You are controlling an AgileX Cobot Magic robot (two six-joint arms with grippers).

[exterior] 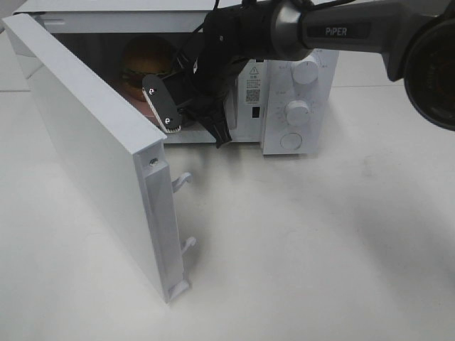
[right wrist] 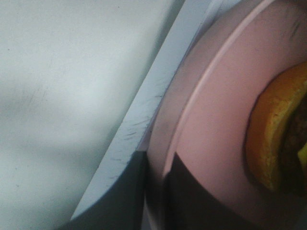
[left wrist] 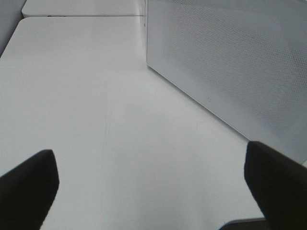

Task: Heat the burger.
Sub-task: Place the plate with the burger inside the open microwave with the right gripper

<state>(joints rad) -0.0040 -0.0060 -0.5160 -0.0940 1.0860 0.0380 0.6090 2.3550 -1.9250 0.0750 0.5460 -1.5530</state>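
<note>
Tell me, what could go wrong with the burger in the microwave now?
1. The right gripper pinches only the rim of the pink plate, close to the microwave's front sill. If it lets go there, the plate might tip or block the door.
2. Pulling back carelessly could drag the plate, and the burger might slide off.
3. The door is wide open with the arm reaching inside. Shutting it too soon would hit the arm.

Bright, even overhead light; I see soft shadows across the table (exterior: pixel 320 249). The microwave (exterior: pixel 316 92) cavity is dim. Right wrist view blurred, too close to focus.
</note>
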